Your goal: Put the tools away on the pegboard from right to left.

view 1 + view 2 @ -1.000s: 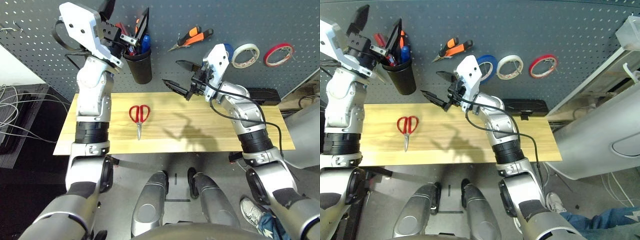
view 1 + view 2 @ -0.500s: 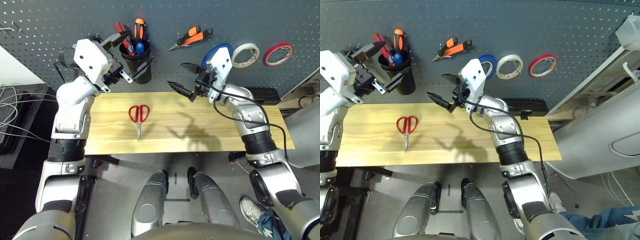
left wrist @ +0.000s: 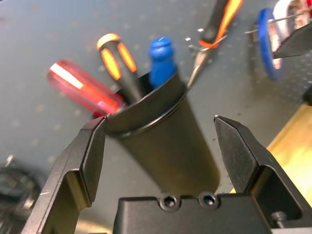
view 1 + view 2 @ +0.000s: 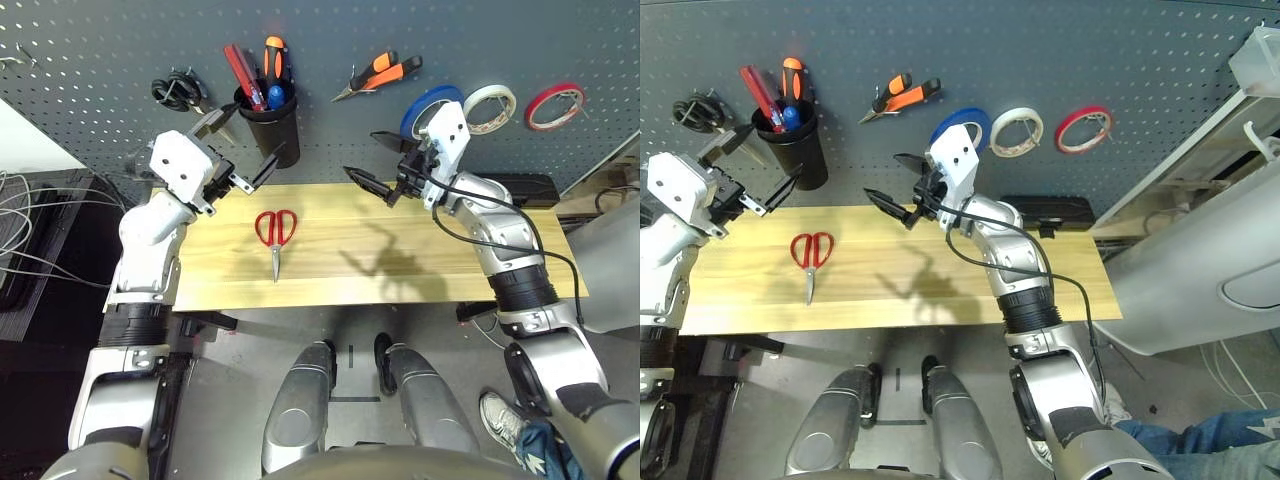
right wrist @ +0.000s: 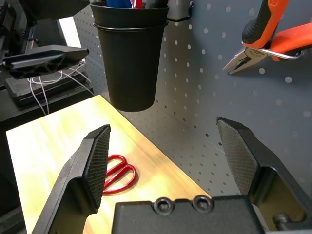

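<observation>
The red-handled scissors [image 4: 277, 232] lie on the wooden table [image 4: 420, 260], left of centre, blades toward me. On the pegboard [image 4: 100, 50] hang the blue tape roll [image 4: 425, 105] and the orange-and-black pliers [image 4: 380, 75]. The small blue-handled screwdriver [image 4: 279, 97] stands in the black cup [image 4: 270, 135]. My left gripper [image 4: 240, 145] is open and empty, just left of the cup and facing it [image 3: 165, 136]. Open too, my right gripper [image 4: 360, 153] hovers over the table's back edge below the pliers, holding nothing. The scissors [image 5: 114, 173] show far beyond its fingers.
Black-handled scissors [image 4: 175, 92] hang at the pegboard's left. White tape [image 4: 490, 108] and red tape [image 4: 557, 105] hang at its right. A red-handled tool [image 4: 238, 68] and an orange-and-black screwdriver [image 4: 274, 58] share the cup. A black box [image 4: 525, 190] sits behind the table's right end.
My left arm has come down and leftward from above the cup to beside it, gripper open throughout. The right gripper has barely shifted. The scissors lie where they were.
</observation>
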### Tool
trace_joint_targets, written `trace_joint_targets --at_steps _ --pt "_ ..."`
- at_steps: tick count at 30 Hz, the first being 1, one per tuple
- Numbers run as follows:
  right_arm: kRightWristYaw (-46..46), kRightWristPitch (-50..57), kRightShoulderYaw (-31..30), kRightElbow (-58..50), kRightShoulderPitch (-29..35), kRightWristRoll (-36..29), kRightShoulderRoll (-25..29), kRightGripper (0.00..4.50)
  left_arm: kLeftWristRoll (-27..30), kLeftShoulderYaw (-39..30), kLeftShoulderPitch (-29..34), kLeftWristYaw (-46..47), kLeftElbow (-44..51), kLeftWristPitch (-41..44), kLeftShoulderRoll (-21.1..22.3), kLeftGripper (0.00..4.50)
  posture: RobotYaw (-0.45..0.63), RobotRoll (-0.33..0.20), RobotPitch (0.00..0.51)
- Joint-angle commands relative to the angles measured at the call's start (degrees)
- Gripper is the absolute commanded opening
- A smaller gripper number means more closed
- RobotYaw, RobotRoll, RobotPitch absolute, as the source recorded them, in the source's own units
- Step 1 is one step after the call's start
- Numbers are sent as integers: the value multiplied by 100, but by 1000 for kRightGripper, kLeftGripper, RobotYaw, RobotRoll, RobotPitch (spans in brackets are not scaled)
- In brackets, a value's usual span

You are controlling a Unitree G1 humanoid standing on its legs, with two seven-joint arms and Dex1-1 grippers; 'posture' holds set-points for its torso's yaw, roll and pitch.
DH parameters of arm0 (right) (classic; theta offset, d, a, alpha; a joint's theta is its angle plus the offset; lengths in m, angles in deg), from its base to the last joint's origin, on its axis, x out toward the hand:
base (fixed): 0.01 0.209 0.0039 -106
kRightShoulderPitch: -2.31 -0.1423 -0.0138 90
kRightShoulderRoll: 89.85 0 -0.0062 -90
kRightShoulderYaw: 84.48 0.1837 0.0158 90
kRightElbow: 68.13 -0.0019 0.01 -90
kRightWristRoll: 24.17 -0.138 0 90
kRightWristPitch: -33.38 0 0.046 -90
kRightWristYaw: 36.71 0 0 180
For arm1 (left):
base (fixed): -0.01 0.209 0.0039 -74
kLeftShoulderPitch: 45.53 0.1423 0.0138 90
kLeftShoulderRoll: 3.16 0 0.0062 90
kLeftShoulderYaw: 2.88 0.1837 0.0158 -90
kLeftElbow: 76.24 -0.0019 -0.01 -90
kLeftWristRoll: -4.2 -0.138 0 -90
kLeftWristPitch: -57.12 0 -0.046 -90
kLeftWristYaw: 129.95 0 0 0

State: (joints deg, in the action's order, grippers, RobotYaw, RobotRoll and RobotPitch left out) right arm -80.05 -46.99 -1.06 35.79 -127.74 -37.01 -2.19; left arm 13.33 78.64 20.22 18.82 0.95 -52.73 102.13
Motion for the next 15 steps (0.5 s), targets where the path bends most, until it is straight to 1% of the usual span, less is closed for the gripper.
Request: trace_joint_targets --at_steps 1,8,15 --pt "-38 -49 -9 59 86 41 23 4500 -19 -73 237 49 -223 -73 -61 4472 111 0 247" --pt "-16 148 -68 129 152 86 35 4500 -102 9 576 111 -698 67 -168 4472 111 0 247" --pt "369 951 -148 472 354 292 -8 4500 -539 399 751 196 -1398 629 -252 4472 100 0 257"
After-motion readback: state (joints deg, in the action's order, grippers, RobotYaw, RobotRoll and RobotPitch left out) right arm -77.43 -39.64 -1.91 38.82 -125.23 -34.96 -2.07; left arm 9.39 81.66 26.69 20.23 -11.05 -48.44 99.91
